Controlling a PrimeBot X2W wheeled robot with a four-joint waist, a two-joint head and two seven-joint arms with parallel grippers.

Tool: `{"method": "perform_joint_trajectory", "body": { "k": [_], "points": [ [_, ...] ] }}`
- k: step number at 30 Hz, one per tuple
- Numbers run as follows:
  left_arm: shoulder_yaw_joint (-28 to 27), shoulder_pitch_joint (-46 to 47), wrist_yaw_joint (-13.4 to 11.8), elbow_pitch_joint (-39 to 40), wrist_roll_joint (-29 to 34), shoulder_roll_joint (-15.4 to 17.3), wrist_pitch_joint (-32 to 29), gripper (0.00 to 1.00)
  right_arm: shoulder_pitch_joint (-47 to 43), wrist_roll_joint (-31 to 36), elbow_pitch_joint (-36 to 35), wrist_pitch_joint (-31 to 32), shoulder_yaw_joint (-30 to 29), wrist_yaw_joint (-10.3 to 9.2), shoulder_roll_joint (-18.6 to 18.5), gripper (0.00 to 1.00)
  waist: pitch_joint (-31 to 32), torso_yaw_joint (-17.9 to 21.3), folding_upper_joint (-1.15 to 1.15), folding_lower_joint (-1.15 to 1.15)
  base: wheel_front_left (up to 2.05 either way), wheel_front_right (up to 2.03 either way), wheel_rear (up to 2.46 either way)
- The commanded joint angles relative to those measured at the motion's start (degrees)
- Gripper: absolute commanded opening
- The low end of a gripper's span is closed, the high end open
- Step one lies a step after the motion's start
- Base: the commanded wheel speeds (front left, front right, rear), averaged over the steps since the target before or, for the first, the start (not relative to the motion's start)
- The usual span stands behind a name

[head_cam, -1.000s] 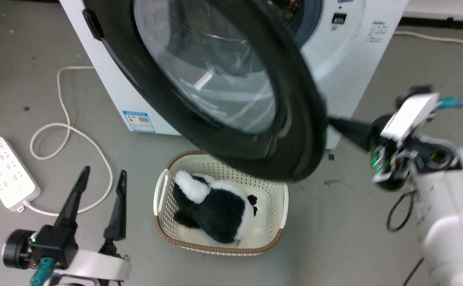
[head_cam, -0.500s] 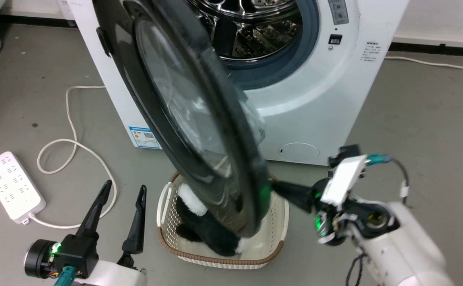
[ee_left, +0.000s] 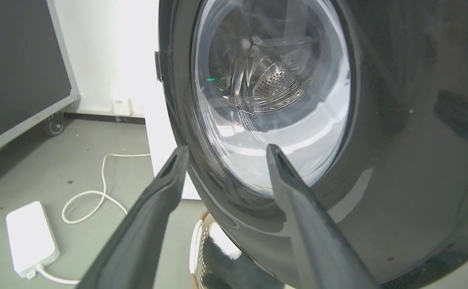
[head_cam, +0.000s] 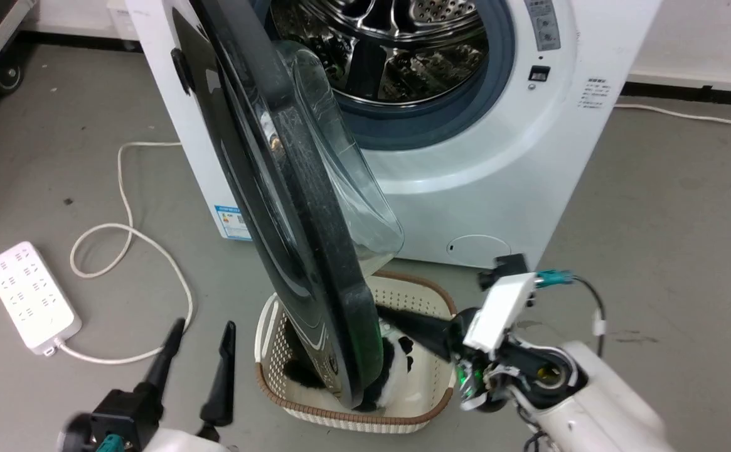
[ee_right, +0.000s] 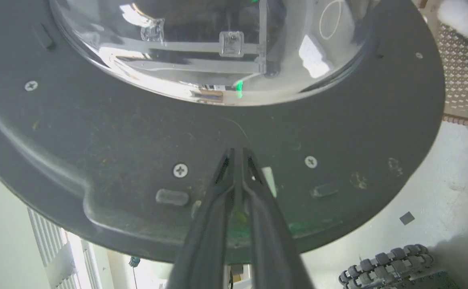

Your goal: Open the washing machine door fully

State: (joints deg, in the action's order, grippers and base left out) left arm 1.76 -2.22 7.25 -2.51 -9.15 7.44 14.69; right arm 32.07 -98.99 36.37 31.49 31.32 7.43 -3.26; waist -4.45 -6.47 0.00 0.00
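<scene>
The washing machine door (head_cam: 290,207), a glossy black disc with a clear glass bowl (head_cam: 352,188), stands swung out nearly edge-on in the head view. Behind it the white washing machine (head_cam: 497,188) shows its steel drum (head_cam: 396,44) and grey-blue ring (head_cam: 440,119). My right gripper (head_cam: 383,312) is shut, its tips touching the door's inner face (ee_right: 137,132) just below the bowl (ee_right: 201,48); in the right wrist view the right gripper (ee_right: 238,151) holds nothing. My left gripper (head_cam: 201,336) is open, apart from the door's outer face (ee_left: 398,160); the left gripper (ee_left: 226,147) holds nothing.
A cream basket (head_cam: 443,304) with a black-and-white plush toy (head_cam: 396,361) sits on the floor under the door's lower edge. A white power strip (head_cam: 32,295) and its looping cable (head_cam: 127,232) lie at the left. A wheeled cart corner (head_cam: 1,69) stands far left.
The camera has shifted. The door has swung further out from the machine towards the left, uncovering the drum, and my shut right gripper has followed against its inner face.
</scene>
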Motion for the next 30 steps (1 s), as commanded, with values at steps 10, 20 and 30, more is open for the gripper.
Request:
{"method": "perform_joint_trajectory", "body": {
  "k": [10,20,30],
  "points": [
    [-0.11,-1.9,0.24,-3.05,-5.93,1.18,0.3,1.0,-5.87,47.8,-7.98,-44.12,-2.02,0.06,-18.84,1.0,5.11,5.13,0.0,0.0,0.0,0.0,0.0],
    [-0.91,-2.75,0.24,-3.5,-3.89,0.45,0.3,1.0,-28.33,94.0,-29.75,-46.47,-28.35,0.06,-2.73,1.0,5.49,6.51,0.0,0.0,0.0,0.0,0.0],
    [-0.81,-3.79,0.24,-2.58,-0.01,0.18,0.3,1.0,-42.03,96.36,-39.07,-46.48,-30.43,0.06,0.36,1.0,5.21,6.37,0.0,0.0,0.0,0.0,0.0]
  ]
}}
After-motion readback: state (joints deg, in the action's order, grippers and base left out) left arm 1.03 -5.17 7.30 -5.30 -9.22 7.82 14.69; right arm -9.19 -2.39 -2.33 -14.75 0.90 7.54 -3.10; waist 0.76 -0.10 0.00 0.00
